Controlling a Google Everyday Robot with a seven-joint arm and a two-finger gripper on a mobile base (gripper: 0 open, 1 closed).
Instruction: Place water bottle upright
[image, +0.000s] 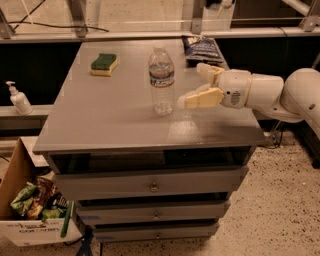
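Observation:
The clear ribbed water bottle (162, 81) stands upright near the middle of the grey cabinet top (115, 120), with a pale cap and a thin label band below its shoulder. My gripper (197, 85) is just to the right of the bottle, open, its two cream fingers (201, 98) spread and apart from the bottle. It holds nothing. The white arm reaches in from the right.
A green and yellow sponge (104, 64) lies at the back left of the top. A dark snack bag (202, 48) lies at the back right. A white pump dispenser (18, 98) stands on a ledge at the left. A cardboard box (30, 215) of packets sits on the floor.

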